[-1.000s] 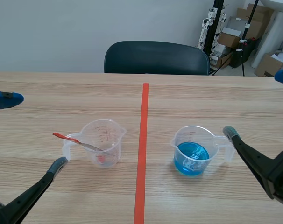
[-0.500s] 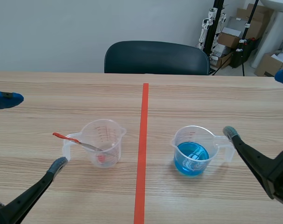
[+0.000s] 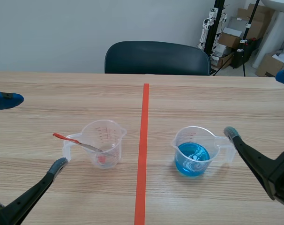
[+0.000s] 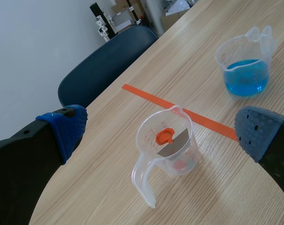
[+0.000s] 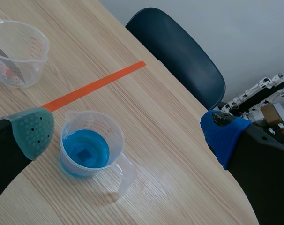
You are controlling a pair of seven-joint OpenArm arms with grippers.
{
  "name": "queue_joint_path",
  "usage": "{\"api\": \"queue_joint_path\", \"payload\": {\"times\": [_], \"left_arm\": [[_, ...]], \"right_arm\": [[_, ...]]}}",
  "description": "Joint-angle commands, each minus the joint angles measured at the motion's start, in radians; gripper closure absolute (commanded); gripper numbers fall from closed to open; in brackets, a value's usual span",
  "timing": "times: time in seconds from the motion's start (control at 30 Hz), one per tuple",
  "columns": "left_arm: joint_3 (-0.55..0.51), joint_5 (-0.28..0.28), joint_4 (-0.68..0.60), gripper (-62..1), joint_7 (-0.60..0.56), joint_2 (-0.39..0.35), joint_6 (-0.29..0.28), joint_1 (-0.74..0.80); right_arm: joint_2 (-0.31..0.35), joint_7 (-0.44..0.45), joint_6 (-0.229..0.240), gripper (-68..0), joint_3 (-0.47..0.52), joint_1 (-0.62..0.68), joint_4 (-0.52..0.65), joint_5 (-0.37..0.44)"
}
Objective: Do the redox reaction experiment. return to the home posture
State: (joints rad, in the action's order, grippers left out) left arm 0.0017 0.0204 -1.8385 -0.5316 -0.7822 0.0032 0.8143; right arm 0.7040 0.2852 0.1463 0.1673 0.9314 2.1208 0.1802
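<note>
Two cups: one clear cup [image 3: 107, 133] with one spatula [image 3: 78, 143], one blue-filled cup [image 3: 193, 152]; left pincer [image 3: 33, 132] and right pincer [image 3: 257, 105] both spread.

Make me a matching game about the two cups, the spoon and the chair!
Things:
1. left cup
2. right cup
3. chair
4. spoon

Clues:
A. has blue liquid inside
B. dark, behind the far edge of the table
C. red handle sticking out over a rim
D. nearly empty, with something red at the bottom

Pairs: 1-D, 2-A, 3-B, 4-C
</note>
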Motion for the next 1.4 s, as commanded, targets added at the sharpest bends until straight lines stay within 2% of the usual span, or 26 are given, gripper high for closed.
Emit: {"api": "queue_joint_path", "payload": {"times": [0.0,0.37,0.7,1.37], "left_arm": [[-0.003,0.006,-0.008,-62.3,-0.018,0.0,0.005,-0.003],[-0.003,0.006,-0.008,-62.3,-0.018,0.0,0.005,-0.003],[-0.003,0.006,-0.008,-62.3,-0.018,0.0,0.005,-0.003],[-0.003,0.006,-0.008,-62.3,-0.018,0.0,0.005,-0.003]], "right_arm": [[0.002,0.009,-0.003,-67.9,0.002,-0.003,0.012,0.003],[0.002,0.011,-0.003,-67.9,0.002,-0.003,0.012,0.003],[0.002,0.074,-0.003,-67.9,0.002,-0.003,0.012,0.003],[0.002,0.073,0.002,-67.9,0.002,-0.003,0.012,0.004]]}}
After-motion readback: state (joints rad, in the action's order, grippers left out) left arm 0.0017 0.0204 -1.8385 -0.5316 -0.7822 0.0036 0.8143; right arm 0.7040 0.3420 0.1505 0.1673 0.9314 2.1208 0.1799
